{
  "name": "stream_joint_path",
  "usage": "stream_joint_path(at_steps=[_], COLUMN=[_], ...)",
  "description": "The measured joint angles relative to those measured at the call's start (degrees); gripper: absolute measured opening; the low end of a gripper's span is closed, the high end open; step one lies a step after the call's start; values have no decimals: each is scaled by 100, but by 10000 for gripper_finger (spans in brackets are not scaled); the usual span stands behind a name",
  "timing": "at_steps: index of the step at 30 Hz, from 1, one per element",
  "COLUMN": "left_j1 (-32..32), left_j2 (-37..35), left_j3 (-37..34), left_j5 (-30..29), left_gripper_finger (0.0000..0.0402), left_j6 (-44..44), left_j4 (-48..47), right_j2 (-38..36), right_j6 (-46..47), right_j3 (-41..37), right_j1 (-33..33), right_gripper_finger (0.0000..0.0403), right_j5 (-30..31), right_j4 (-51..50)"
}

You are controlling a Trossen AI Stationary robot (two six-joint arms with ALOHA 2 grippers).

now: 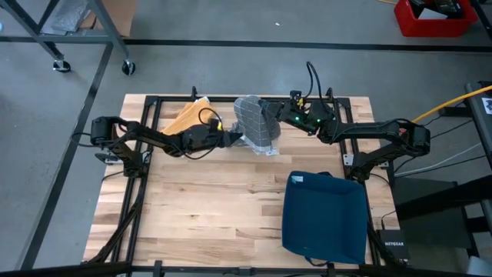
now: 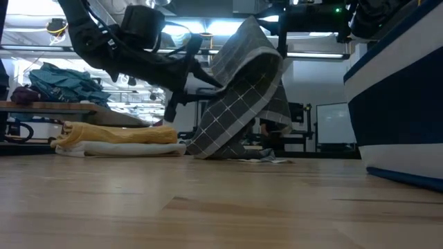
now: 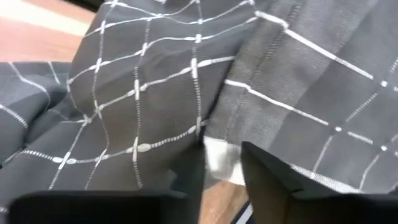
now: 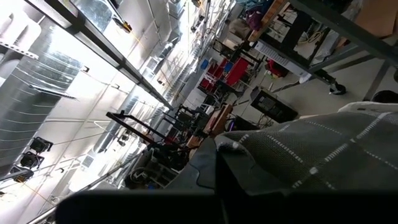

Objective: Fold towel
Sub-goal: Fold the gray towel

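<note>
A grey checked towel [image 1: 257, 123] hangs bunched above the far middle of the wooden tabletop [image 1: 207, 208], its lower end trailing onto the wood. The right claw [image 1: 286, 108] is clamped on its top edge, while the left claw [image 1: 233, 138] presses in at its left side with fingers [image 3: 264, 177] partly apart around a fold, though a firm hold cannot be told. The left claw may catch only a loose fold or two layers, so the cloth could slip or twist, while yellow and white cloths [image 1: 187, 115] lie near and a blue bin [image 1: 324, 215] sits on the near right.
</note>
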Motion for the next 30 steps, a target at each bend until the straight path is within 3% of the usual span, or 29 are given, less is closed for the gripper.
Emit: stream_joint_path(at_steps=[5,10,16,19,22,26,30], left_j1=[-17,-24,-266,-474,-726,-1079,-1359], left_j2=[-9,-88,-592,-1144,-1791,-2630,-3375], left_j3=[0,0,0,2,2,7,15], left_j5=[0,254,1504,2316,2914,3114,3183], left_gripper_finger=[13,5,2,2,1,1,0], left_j6=[319,381,633,965,1516,2269,2481], left_j4=[56,44,-249,-1208,-2751,-4797,-6136], right_j2=[0,0,0,0,0,11,11], right_j6=[0,-4,-9,-270,-663,-904,-1153], right_j3=[0,1,0,0,1,0,0], right_j1=[1,0,-3,-3,-3,12,17], right_gripper_finger=[3,3,3,3,3,3,23], right_j5=[-132,-150,-150,-156,-415,-856,-1307], right_j4=[0,-2,-225,-566,-997,-1529,-1976])
